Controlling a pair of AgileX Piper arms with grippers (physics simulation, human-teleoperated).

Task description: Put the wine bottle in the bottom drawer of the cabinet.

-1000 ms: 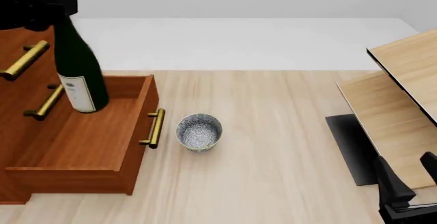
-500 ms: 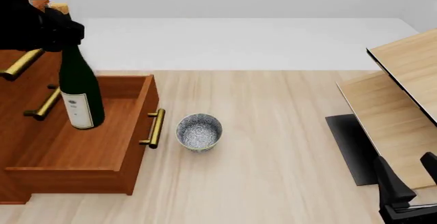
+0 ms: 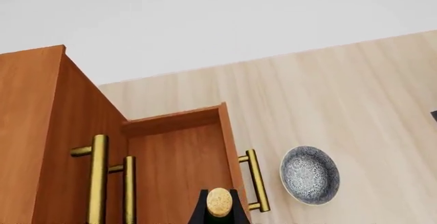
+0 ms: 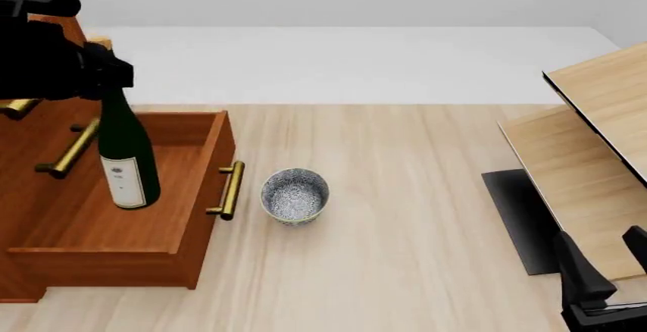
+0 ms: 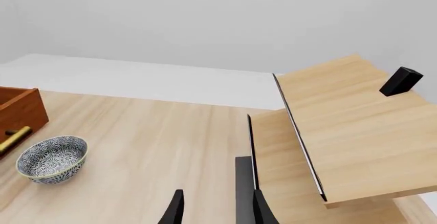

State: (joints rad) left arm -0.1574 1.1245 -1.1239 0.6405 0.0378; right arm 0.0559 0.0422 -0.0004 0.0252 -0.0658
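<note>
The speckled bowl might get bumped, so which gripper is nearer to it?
Left. The left gripper holds the wine bottle over the bottom drawer, just beside the bowl. The right gripper sits at the table's far right edge.

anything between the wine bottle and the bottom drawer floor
Nothing visible. The left gripper holds the wine bottle upright by its neck over the open bottom drawer, whose floor looks bare.

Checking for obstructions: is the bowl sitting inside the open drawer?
No, the bowl sits on the table, outside the open drawer and beside its handle.
</note>
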